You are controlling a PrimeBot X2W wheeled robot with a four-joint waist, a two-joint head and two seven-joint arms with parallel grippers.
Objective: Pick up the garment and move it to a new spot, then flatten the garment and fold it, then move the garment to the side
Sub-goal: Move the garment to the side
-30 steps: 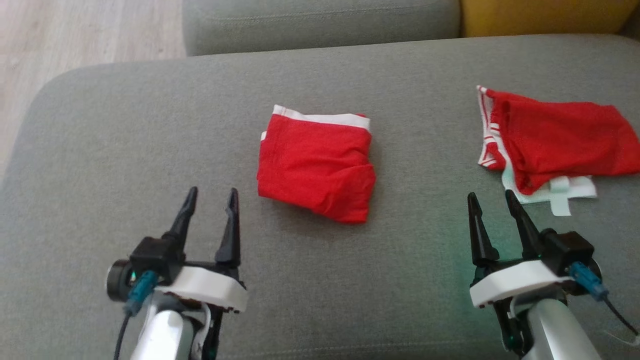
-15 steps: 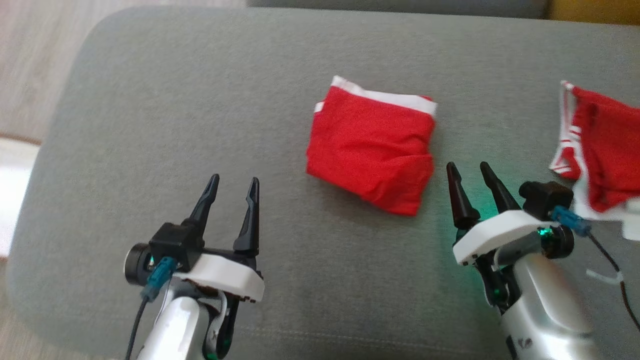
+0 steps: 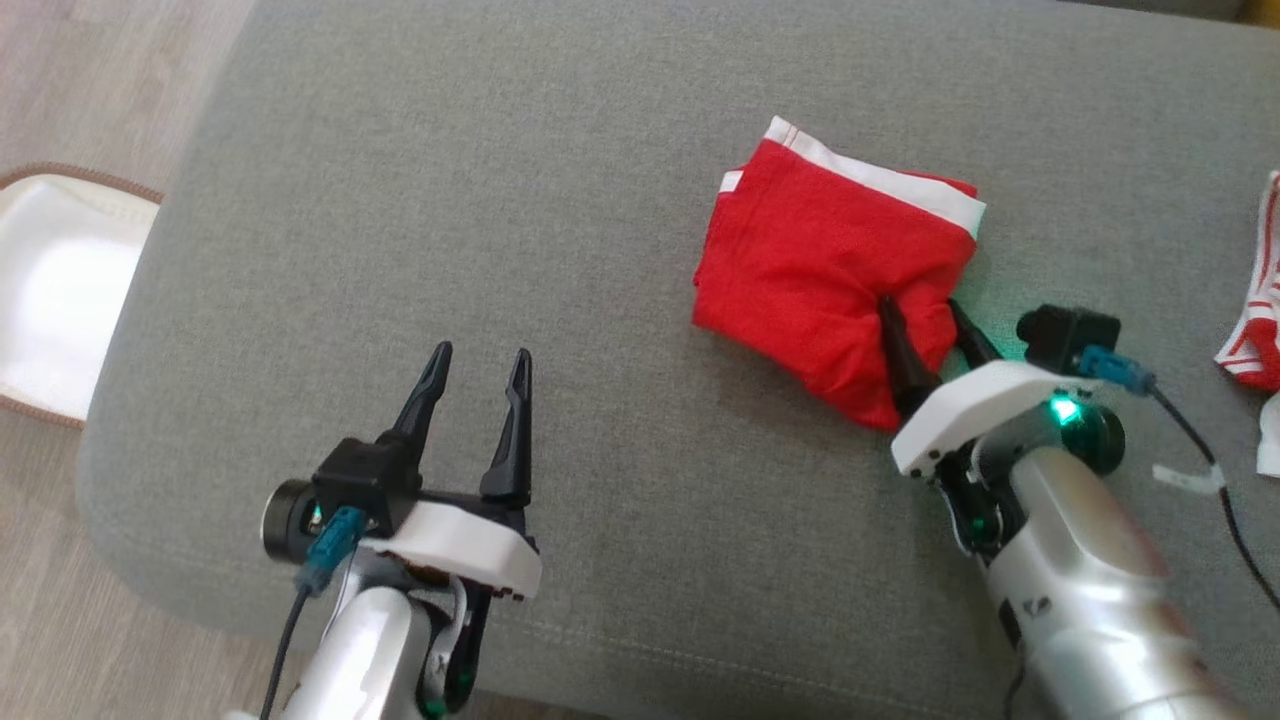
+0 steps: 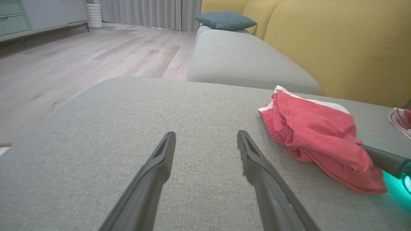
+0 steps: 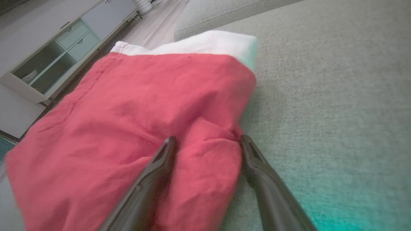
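Observation:
The folded red garment (image 3: pixel 830 280) with a white waistband lies on the grey sofa cushion (image 3: pixel 500 180). My right gripper (image 3: pixel 920 312) is open, and its two fingers straddle a raised fold at the garment's near right corner. In the right wrist view that fold of the garment (image 5: pixel 144 112) bulges between the spread fingers of the right gripper (image 5: pixel 205 139). My left gripper (image 3: pixel 480 355) is open over bare cushion, well to the left of the garment. The left wrist view has the left gripper (image 4: pixel 205 138) empty and the garment (image 4: pixel 314 134) to its right.
A second red and white striped garment (image 3: pixel 1255 320) lies at the right edge of the cushion. A white slipper-like item (image 3: pixel 60 290) rests on the wood floor to the left. The cushion's rounded edge runs near the left arm. A yellow sofa back (image 4: pixel 337 41) rises behind.
The head camera has swung left and down, shifting the whole picture. My right gripper has moved forward onto the garment's near corner, still open. The left gripper has shifted a little and come down slightly.

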